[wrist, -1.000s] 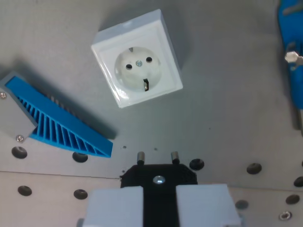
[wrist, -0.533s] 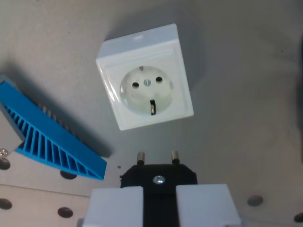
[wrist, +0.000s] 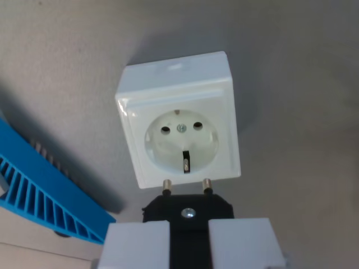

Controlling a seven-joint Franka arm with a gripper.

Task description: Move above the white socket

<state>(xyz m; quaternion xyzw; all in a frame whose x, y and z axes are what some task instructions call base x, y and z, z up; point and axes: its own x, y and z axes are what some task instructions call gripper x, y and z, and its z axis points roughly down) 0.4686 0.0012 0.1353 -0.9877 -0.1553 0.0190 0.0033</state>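
The white socket is a square box with a round recessed face, two holes and a centre screw, lying on the grey surface at the middle of the wrist view. My gripper is at the bottom centre, its white fingers shut on a black plug. The plug's two metal pins point up in the view and their tips overlap the socket's lower edge.
A blue ribbed wedge-shaped part lies at the lower left of the wrist view, close to the socket's left side. Grey surface surrounds the socket on the right and top.
The camera has moved toward the socket: it now sits lower and larger in the view, reaching the plug pins. The perforated plate holes and the blue object at the right have left the view.
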